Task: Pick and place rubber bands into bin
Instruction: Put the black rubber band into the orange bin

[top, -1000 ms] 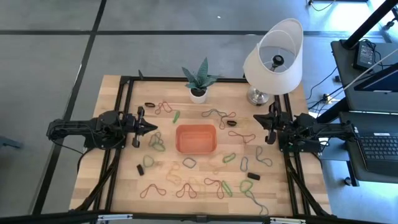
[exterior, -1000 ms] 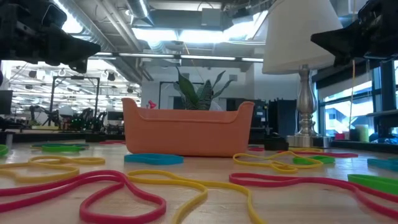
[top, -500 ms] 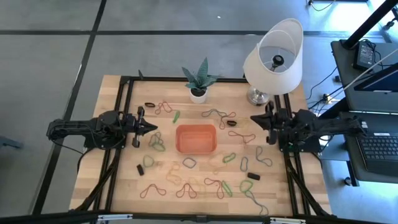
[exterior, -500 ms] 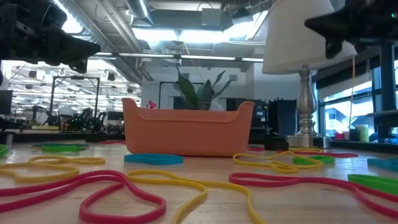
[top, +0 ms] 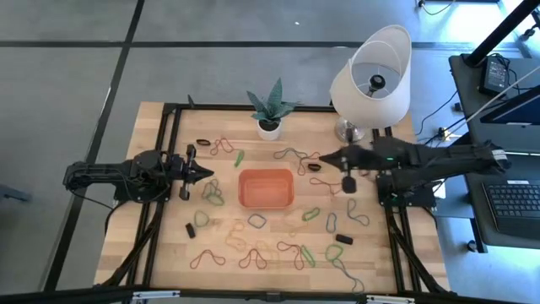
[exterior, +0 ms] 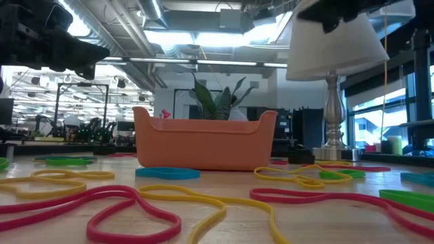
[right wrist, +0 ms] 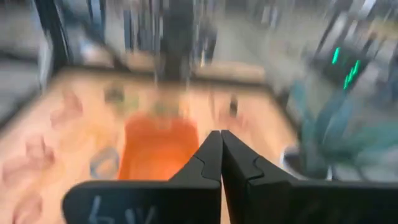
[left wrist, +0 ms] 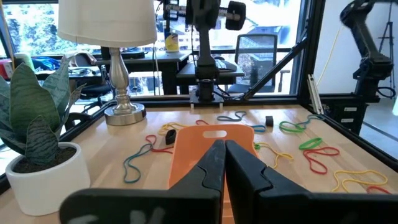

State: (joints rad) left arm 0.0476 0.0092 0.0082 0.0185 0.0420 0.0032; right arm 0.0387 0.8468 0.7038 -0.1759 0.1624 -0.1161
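Orange-red plastic bin (top: 267, 187) amid thin rubber bands (top: 294, 253)

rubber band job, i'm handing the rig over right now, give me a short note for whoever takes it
Left gripper: shut, empty, parked at the table's left side, short of the bin.
Right gripper: shut, empty, arm stretched out over the bands right of the bin, near the lamp.
Bin: mid-table, nothing visible inside from above.
Rubber bands: scattered all around the bin, most in front of it, some by the plant pot.
Done: nothing binned.
Left: every band.
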